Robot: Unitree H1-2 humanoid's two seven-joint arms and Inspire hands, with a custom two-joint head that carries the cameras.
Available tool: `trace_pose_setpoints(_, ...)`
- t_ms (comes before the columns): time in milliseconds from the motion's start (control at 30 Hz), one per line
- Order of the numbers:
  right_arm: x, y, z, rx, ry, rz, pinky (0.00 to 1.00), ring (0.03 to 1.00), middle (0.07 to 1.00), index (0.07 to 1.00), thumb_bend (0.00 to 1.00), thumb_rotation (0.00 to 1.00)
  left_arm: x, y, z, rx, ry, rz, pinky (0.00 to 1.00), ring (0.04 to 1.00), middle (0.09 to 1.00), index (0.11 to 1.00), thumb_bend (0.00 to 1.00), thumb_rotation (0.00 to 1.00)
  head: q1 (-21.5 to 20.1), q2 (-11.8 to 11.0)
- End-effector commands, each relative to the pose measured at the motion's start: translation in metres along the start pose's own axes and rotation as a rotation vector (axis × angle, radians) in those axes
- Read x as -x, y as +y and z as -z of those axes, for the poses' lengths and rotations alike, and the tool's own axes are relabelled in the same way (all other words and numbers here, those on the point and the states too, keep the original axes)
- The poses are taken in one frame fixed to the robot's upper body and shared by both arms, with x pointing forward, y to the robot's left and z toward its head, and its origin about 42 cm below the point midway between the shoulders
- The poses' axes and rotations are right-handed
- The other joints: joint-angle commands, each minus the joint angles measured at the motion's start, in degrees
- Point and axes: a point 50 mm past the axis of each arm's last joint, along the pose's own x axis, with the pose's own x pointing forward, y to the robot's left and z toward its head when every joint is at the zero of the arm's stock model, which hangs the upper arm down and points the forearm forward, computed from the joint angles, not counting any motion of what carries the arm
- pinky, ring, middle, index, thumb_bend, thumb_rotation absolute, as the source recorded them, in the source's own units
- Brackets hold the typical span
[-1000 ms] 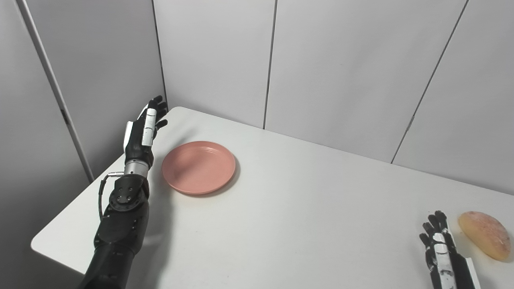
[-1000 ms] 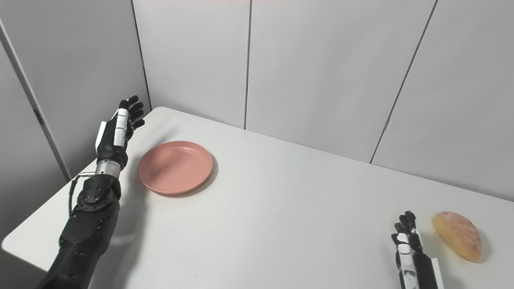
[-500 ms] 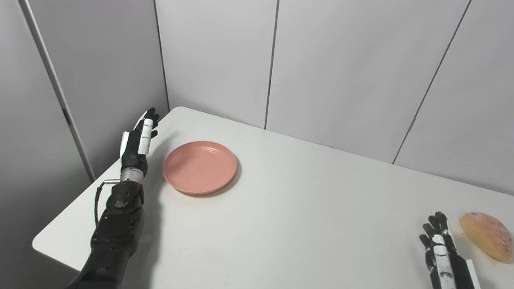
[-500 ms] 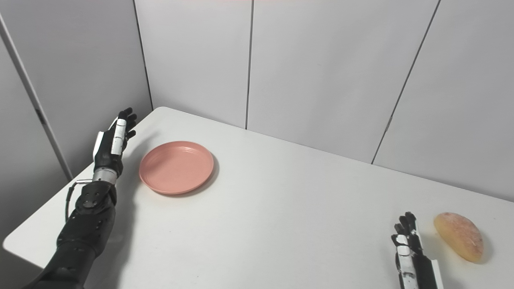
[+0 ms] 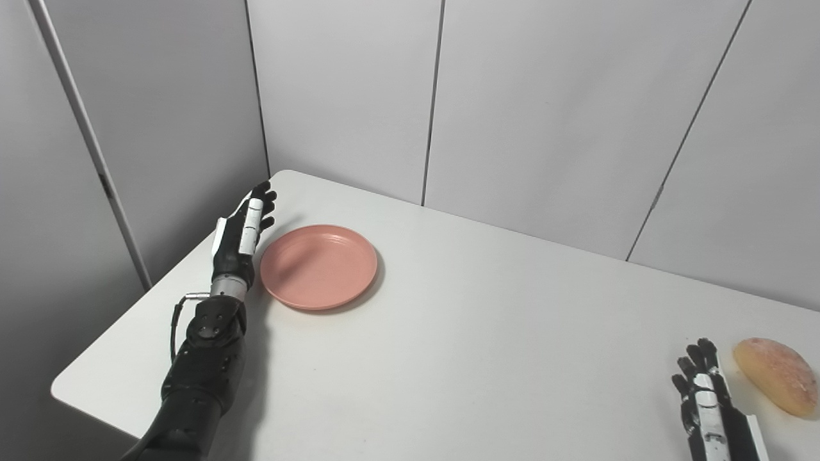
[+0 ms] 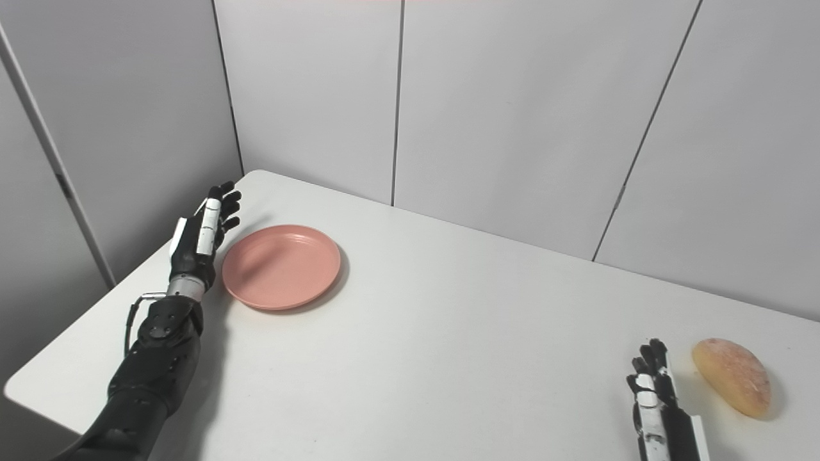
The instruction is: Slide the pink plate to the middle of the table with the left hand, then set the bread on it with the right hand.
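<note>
From my station I see the round pink plastic plate [image 5: 319, 266] lying flat on the white rectangular table [image 5: 461, 333], toward the table's far left part, well away from its middle. My black-and-white left hand [image 5: 241, 233] stands edge-on just beside the plate's left rim, fingers [image 5: 259, 203] stretched out and pointing toward the far corner of the table. It grasps nothing, and its fingers are straight and a little apart. I cannot tell whether the side of the hand actually touches the rim or stops just short of it; its shadow falls across the left part of the plate.

The oblong golden-brown bread roll [image 6: 731, 376] lies on the table near the right edge, well apart from the plate. My black-and-white right hand [image 6: 653, 394] rests low at the bottom right, just beside the roll on its left, not touching it. Its fingers point away from me, extended and holding nothing.

Behind the table stand plain grey wall panels [image 5: 538, 109] with thin dark seams.
</note>
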Motion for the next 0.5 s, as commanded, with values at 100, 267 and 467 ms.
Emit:
trace_pose_setpoints(100, -0.008, 0.002, -0.017, -0.002, -0.053, -0.005, 1.00, 1.000, 1.000, 1.000, 0.43, 0.85, -0.011, -0.003, -0.013, -0.034, -0.069, 0.029, 0.89, 0.912, 0.904, 0.872, 0.73, 1.00, -0.1, 0.4)
trace_pose_setpoints(267, -0.007, 0.002, -0.019, -0.003, -0.049, -0.009, 1.00, 1.000, 1.000, 1.000, 0.43, 0.85, -0.008, -0.005, -0.002, -0.049, -0.051, 0.039, 0.90, 0.905, 0.899, 0.870, 0.73, 1.00, 0.1, 0.6)
trace_pose_setpoints(467, -0.006, 0.001, -0.020, -0.011, -0.045, -0.006, 1.00, 1.000, 1.000, 1.000, 0.44, 0.85, -0.009, -0.004, -0.003, -0.046, -0.058, 0.037, 0.91, 0.916, 0.905, 0.881, 0.73, 1.00, 0.4, 0.9)
